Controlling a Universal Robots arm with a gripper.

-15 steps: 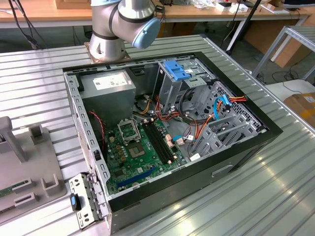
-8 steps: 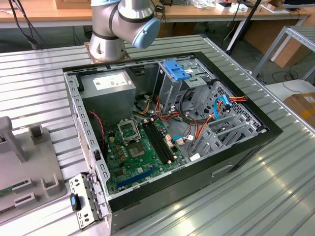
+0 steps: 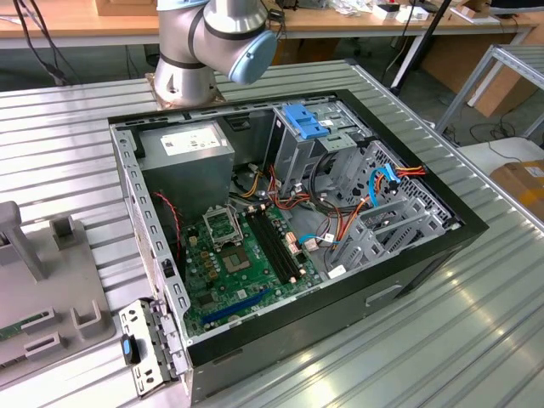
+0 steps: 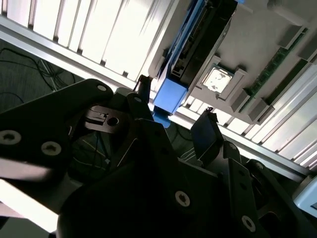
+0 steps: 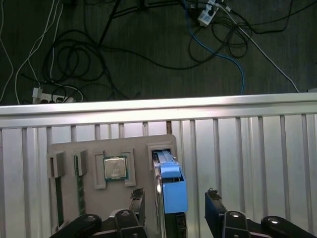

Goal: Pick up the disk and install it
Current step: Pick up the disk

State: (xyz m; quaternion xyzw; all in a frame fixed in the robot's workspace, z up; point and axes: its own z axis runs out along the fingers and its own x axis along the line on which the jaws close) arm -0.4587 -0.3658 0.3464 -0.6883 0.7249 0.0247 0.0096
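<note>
- We see the disk [image 5: 171,186] standing on its thin edge in the outermost slot of a grey tray [image 5: 99,148], just beside the recess that holds a chip [image 5: 115,167].
- The end facing us is a smooth, boxy block of bright blue plastic with a stepped top. A thin strip of bright metal runs along the edge beside it.
- In the second wrist view the disk [image 4: 203,39] reads as a flat, dark slab with a blue rail along its edge, ending in the same blue block.
- The gripper [image 5: 175,192] stands wide, one of its black fingers [image 5: 215,208] on each side of the disk. We see a gap on both sides, so it grips nothing.
- In the second wrist view the gripper [image 4: 176,96] straddles the blue end in the same way.
- The tray is matt grey and moulded with rectangular recesses. The chip is square with a dull metal lid, and two narrow slots hold green memory sticks [image 5: 80,186] on edge.
- The table [image 5: 247,148] is made of ribbed, shiny aluminium slats. Beyond its rim, loose cables [image 5: 74,49] lie on a dark floor.
- In the exterior view the arm [image 3: 212,34] rises behind an open black computer case [image 3: 280,336].
- Inside the case sit a green circuit board [image 3: 242,263], a grey power-supply box [image 3: 187,153] and a blue latch [image 3: 303,119] on a metal cage.
</note>
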